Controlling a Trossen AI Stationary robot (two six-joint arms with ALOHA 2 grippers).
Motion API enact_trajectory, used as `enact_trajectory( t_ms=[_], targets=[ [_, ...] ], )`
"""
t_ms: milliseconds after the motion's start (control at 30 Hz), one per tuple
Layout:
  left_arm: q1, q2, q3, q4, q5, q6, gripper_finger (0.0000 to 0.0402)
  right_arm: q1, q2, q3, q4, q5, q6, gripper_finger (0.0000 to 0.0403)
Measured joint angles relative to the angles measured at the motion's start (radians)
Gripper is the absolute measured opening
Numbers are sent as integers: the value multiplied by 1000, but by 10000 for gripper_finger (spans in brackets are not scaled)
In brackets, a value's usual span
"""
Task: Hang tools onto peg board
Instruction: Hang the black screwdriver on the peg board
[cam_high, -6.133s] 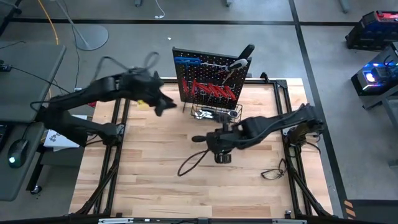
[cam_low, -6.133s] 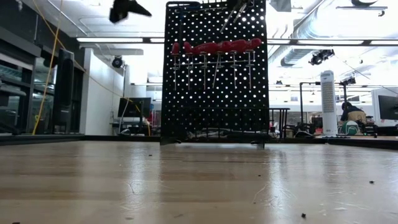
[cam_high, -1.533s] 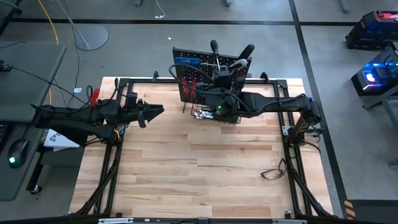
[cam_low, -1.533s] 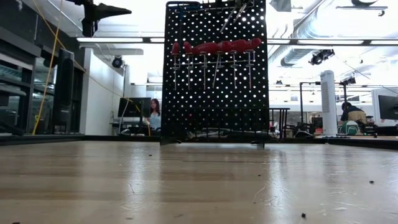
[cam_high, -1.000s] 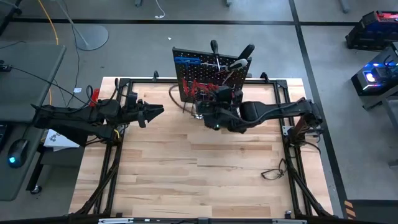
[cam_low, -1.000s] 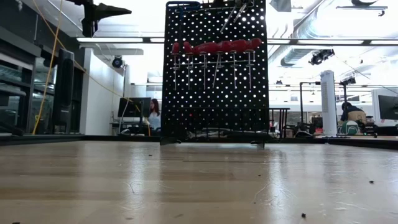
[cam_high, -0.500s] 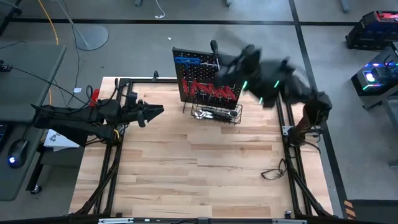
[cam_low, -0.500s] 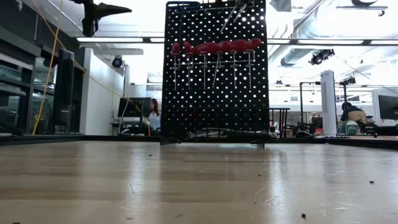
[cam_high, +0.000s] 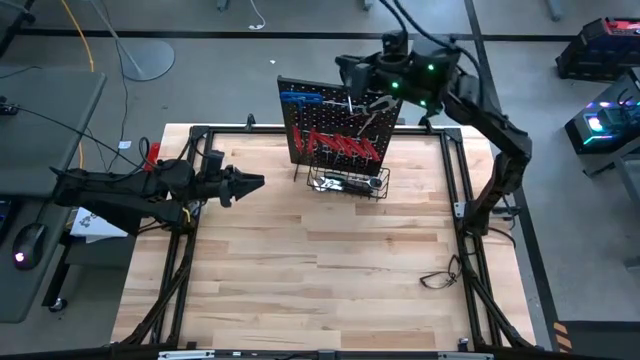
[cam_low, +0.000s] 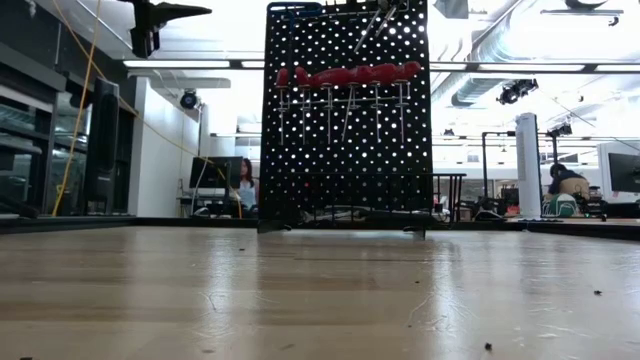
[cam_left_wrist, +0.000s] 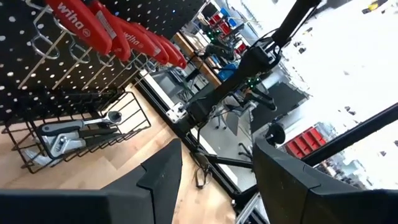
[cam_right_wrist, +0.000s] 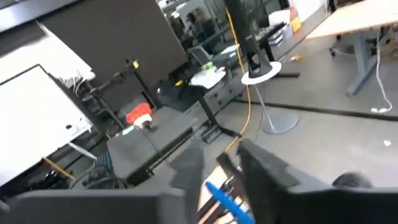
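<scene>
Tools (cam_high: 338, 147) hang in rows on the peg board (cam_high: 300, 125) at the desk's far edge. The right gripper (cam_high: 352, 72), several seconds ago lower in front of the board, now hovers above its top edge, jaws parting, seemingly empty. The left gripper (cam_high: 252, 183) waits open near the left edge.

Peg board (cam_high: 330, 125) stands upright at the desk's (cam_high: 320, 270) far edge, screwdrivers (cam_high: 345, 147) hung in a row on it, basket (cam_high: 348, 182) at its foot holding a wrench (cam_left_wrist: 78, 130). Left hand (cam_high: 250, 183) left of the board; right hand (cam_high: 350, 72) above its top.
</scene>
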Motion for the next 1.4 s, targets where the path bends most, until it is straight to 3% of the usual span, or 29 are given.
enact_trajectory(
  t_ms=[200, 333, 400, 567, 800, 1033, 1267, 1400],
  targets=[
    [0, 0, 0, 0, -3, -20, 179, -59, -12, 39, 39, -11, -77, 193],
    [0, 2, 0, 1, -33, -24, 179, -137, -34, 45, 15, -26, -74, 226],
    [0, 2, 0, 0, -45, -43, 179, -204, -38, 41, -57, -68, -35, 230],
    [0, 4, 0, 5, -49, -93, 179, -380, -8, 37, -242, -294, 61, 232],
    [0, 4, 0, 5, -48, -150, 179, -538, 43, 38, -290, -596, 81, 232],
    [0, 7, 0, 6, -45, -160, 179, -583, 139, 38, -293, -844, 90, 232],
    [0, 14, 0, 4, -39, -177, 179, -583, 202, 38, -286, -1001, 90, 232],
    [0, 24, 0, 5, -39, -177, 179, -572, 209, 38, -282, -1023, 70, 232]
  ],
)
